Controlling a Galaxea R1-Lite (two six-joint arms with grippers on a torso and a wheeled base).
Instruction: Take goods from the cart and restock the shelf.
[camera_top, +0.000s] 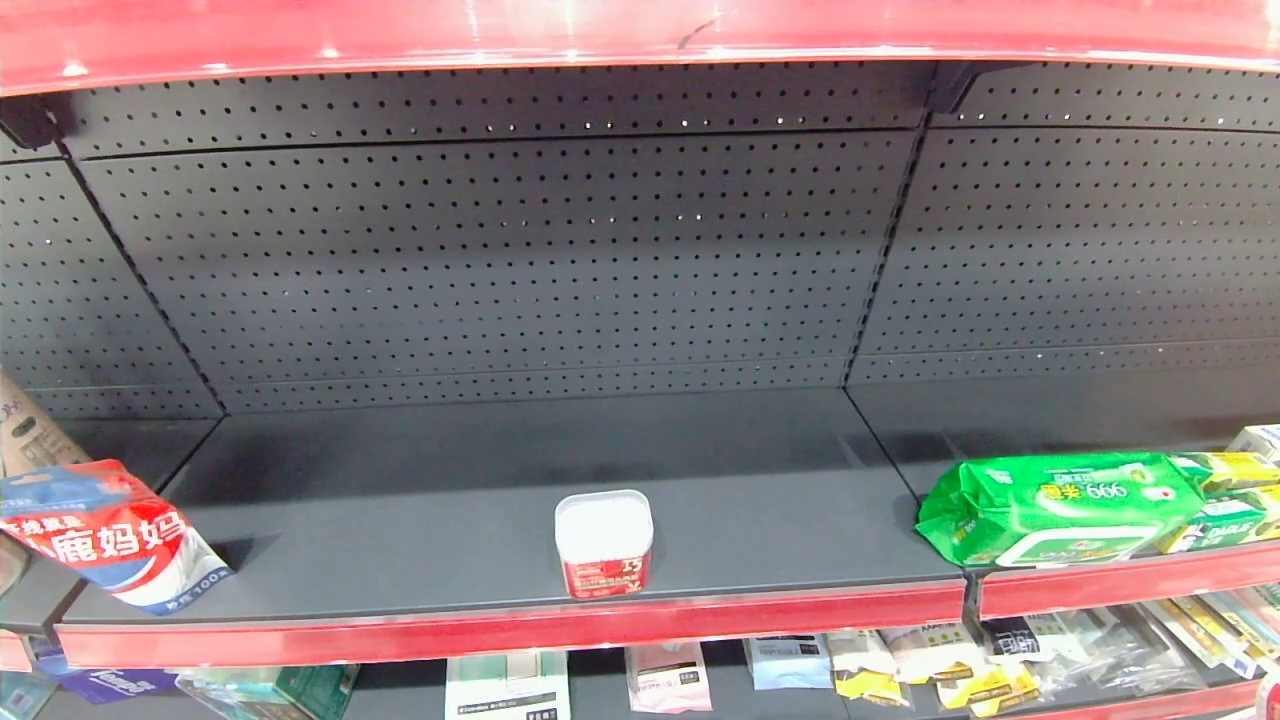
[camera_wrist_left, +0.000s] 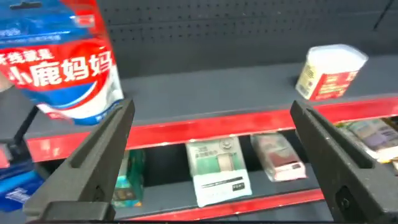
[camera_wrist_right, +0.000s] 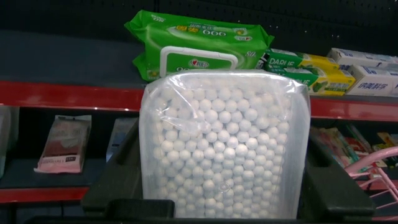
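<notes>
The right hand (camera_wrist_right: 221, 165) pinched a clear pack of white beads (camera_wrist_right: 224, 118) by its sides, short of the shelf (camera_top: 480, 470), facing the green wipes (camera_wrist_right: 186, 43); bare shelf beside the white tub (camera_top: 603, 540) lay leftward; the left hand (camera_wrist_left: 212, 109) hung spread, empty.

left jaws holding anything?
No: on the left gripper the jaws stand wide apart with nothing between them.

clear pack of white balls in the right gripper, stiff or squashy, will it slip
Clear pack of white balls: probably light, full of small balls. Its glossy, wrinkled film looks slippery and may give under the right gripper.
</notes>
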